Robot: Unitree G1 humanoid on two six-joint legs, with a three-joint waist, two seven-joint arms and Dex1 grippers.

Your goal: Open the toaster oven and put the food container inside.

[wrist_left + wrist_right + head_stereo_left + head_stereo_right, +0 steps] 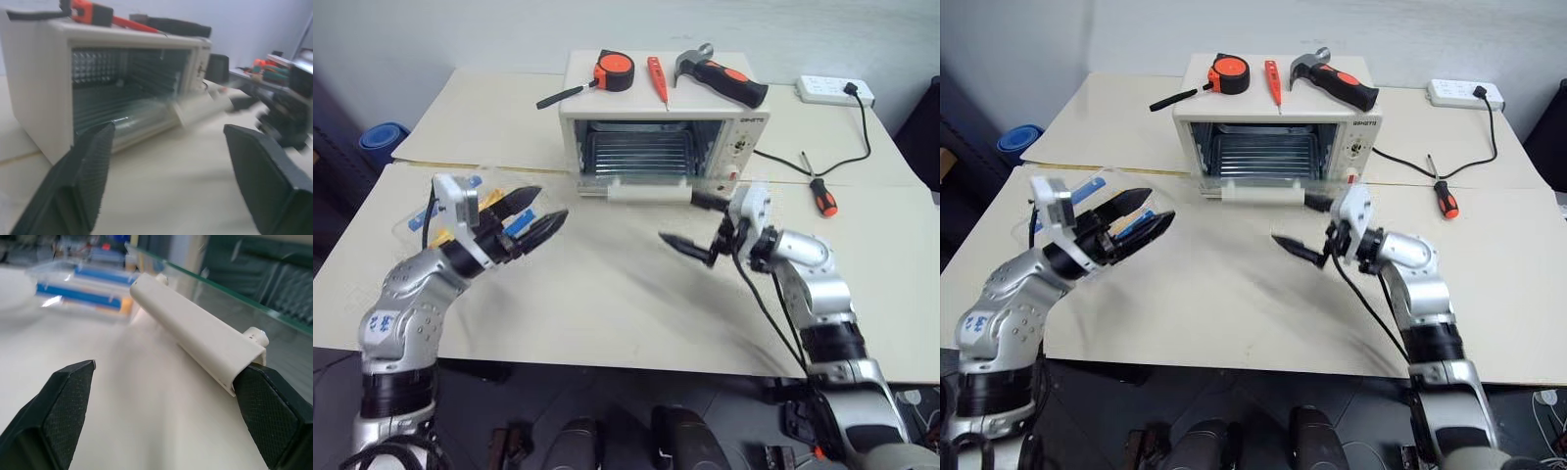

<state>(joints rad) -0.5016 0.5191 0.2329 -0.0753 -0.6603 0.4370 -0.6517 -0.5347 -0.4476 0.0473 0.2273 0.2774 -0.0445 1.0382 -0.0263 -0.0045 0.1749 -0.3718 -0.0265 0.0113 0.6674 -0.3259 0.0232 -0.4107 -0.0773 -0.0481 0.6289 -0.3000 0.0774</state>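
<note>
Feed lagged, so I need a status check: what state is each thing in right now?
toaster oven: door only partway open, rack bare
food container: on the table, outside the oven, ungripped
left gripper: open, empty
right gripper: open, empty, beside the door handle

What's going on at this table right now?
A humanoid robot is working at a toaster oven whose glass door hangs partway open. Its right hand is open by the door handle. Its left hand hovers open over the food container, which is not in the oven yet.
</note>
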